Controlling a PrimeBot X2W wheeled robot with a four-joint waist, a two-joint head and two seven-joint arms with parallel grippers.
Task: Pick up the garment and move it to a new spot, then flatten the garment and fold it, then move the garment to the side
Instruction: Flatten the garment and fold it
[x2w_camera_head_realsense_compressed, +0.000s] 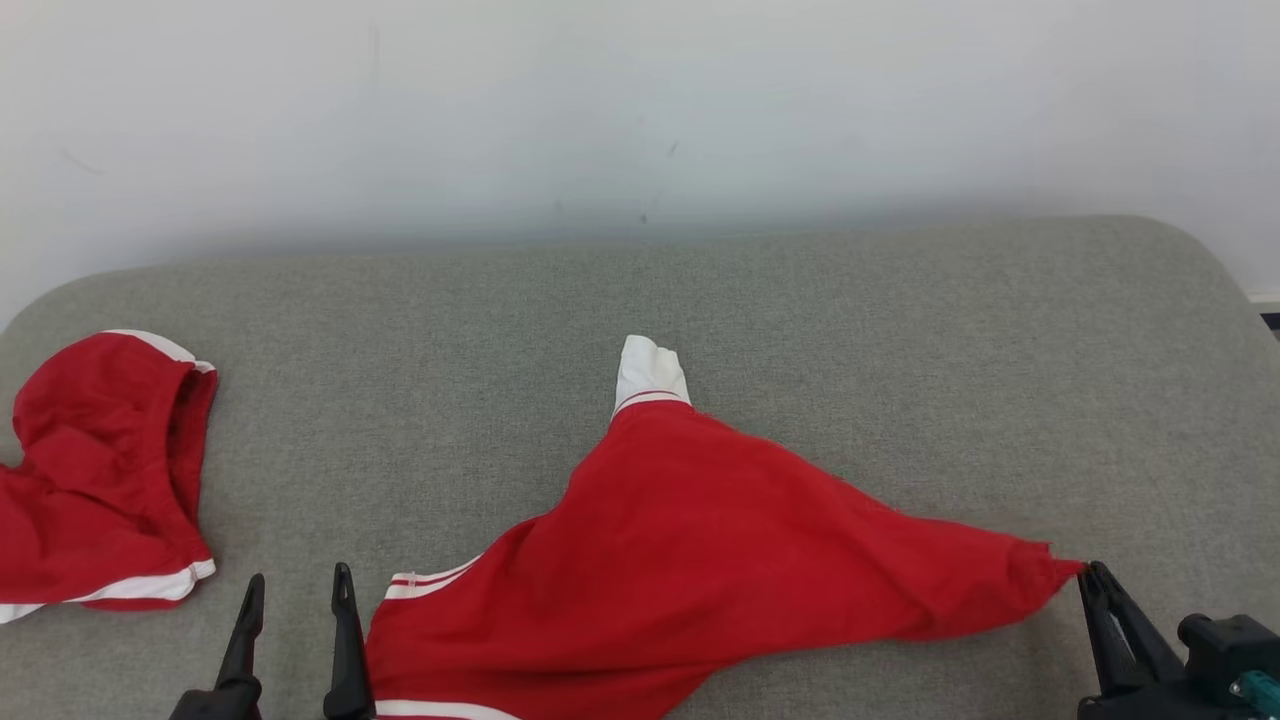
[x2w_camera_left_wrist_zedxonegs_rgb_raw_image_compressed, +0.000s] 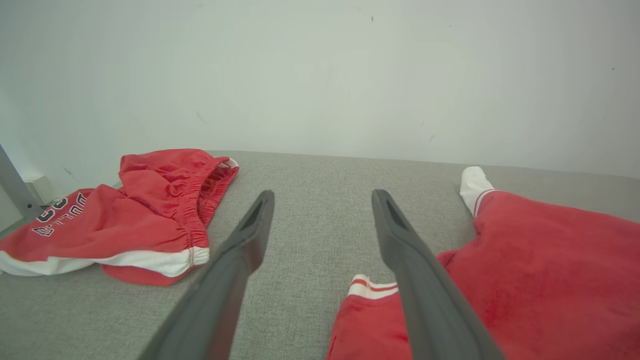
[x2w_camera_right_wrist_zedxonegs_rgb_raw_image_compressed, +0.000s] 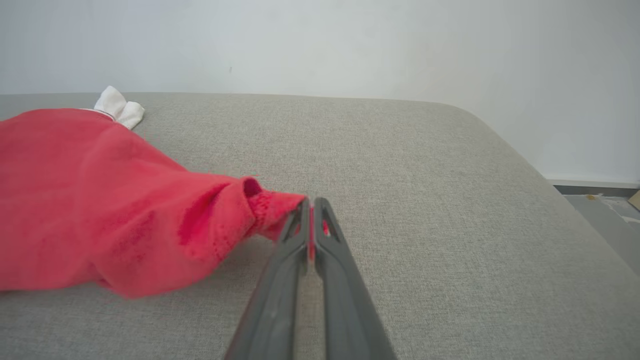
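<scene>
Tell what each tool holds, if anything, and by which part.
The right tool is shut on the red garment, pinching its right-hand corner tip. The left tool is open and holds nothing.

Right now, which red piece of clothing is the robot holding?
The middle red garment: the right fingers pinch its corner. The lettered red garment lies apart at the left, with nothing gripping it.
</scene>
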